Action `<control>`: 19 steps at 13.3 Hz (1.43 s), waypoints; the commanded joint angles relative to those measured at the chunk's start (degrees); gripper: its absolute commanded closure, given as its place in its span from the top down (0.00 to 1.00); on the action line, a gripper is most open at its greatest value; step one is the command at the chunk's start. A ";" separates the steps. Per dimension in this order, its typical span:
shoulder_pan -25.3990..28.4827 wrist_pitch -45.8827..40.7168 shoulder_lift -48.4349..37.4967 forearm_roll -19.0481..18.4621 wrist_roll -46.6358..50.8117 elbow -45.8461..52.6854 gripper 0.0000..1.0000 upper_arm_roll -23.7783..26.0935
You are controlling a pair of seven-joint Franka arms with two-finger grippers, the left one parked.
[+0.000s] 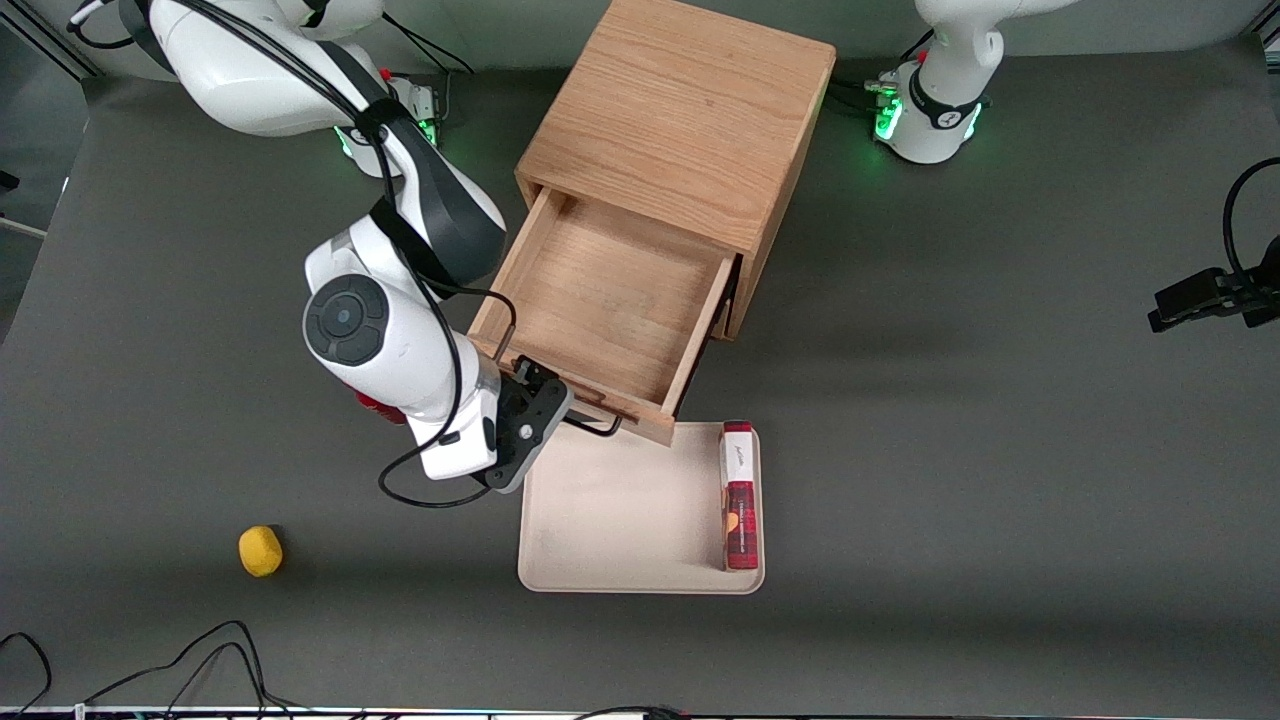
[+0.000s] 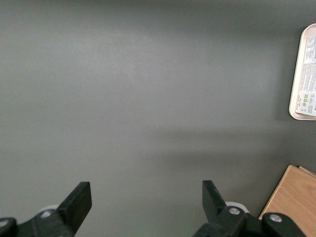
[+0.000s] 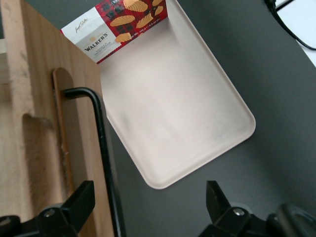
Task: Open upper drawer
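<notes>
Upper drawer (image 1: 610, 300) pulled well out, front over the tray (image 1: 600, 520) edge. Gripper (image 1: 540, 412) fingers apart beside the black handle (image 3: 101, 148), roughly its 9 o'clock. Risk — a finger snags the handle while retreating.

The dark grey table (image 1: 1000, 450) is carrying a wooden cabinet (image 1: 680, 120), a beige tray (image 1: 620, 520) and a yellow ball (image 1: 260, 551). The tool (image 1: 548, 412) is hanging open just beside the tray's edge, with the cabinet farther from the front camera than the tool. The ball is lying nearer the front camera than the tool, well apart from it, toward the working arm's end.
</notes>
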 commanded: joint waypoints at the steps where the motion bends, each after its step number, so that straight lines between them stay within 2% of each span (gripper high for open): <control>1: -0.51 -5.57 -3.53 -1.07 3.70 0.31 1.00 0.46; 3: -0.85 -9.71 -5.03 -1.16 7.55 0.23 1.00 0.38; 6: -2.96 -18.57 -8.19 -1.07 23.70 -0.21 1.00 0.38; 9: -5.51 -25.27 -12.14 -0.72 25.15 -1.43 1.00 0.82; 12: -9.97 -26.07 -22.67 -0.19 25.68 -9.33 1.00 0.99; 14: -12.36 -27.74 -29.09 2.87 25.86 -14.16 1.00 0.90; 15: -13.15 -27.75 -31.99 3.23 27.16 -16.97 1.00 0.90; 16: -14.64 -27.75 -33.59 3.85 29.27 -18.92 1.00 0.99; 19: -21.57 -27.83 -34.48 8.76 32.89 -22.35 1.00 0.99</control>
